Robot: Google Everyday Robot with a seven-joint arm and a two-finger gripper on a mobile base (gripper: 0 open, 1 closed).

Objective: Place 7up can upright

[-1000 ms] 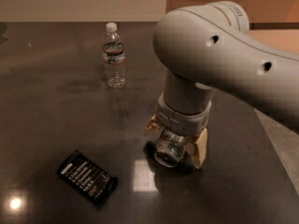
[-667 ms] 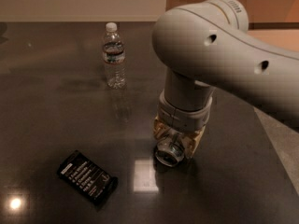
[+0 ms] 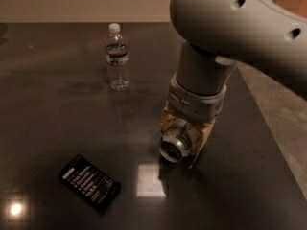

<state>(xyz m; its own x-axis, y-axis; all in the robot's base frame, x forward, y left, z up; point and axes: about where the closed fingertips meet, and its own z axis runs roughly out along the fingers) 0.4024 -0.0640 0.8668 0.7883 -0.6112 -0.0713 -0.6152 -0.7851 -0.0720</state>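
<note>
Right of table centre, the gripper [image 3: 182, 143] hung low over the dark table [image 3: 57, 119], tan fingers [image 3: 205, 132] clamped on the 7up can [image 3: 171, 150]. Can was tilted, shiny end twd camera. Water bottle [image 3: 117, 56] stood upright at back; black packet [image 3: 89, 181] lay flat front-left.

dark glossy table [image 3: 57, 128] with a square light reflection [image 3: 151, 180], pale wall [image 3: 72, 4] behind

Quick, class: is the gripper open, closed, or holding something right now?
Gripper: closed on the 7up can, low over the table at centre-right; can tilted, not upright.
</note>
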